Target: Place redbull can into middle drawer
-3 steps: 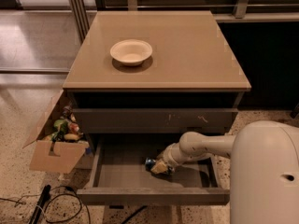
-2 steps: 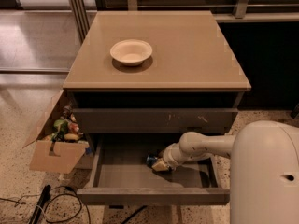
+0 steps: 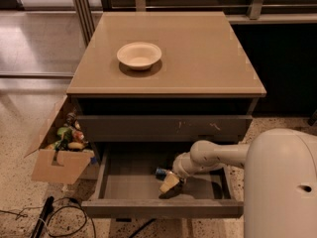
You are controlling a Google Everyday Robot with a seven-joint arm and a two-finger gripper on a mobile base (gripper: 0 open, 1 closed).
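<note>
Camera view is showing me the gripper (image 3: 169, 181) reaching down inside the open middle drawer (image 3: 124, 186), low over its grey floor. The redbull can (image 3: 162, 172) is sitting just beside its far-left side, touching or nearly so. The gripper is open and free of the can.

I am judging this as the placing step: the can is inside the drawer, so the next move is calling for a lift clear. The arm (image 3: 213, 155) is coming in from the right, in front of the scratched drawer front (image 3: 163, 128) — that edge is not limiting a straight rise, and open room is lying toward the drawer's front rim.
</note>
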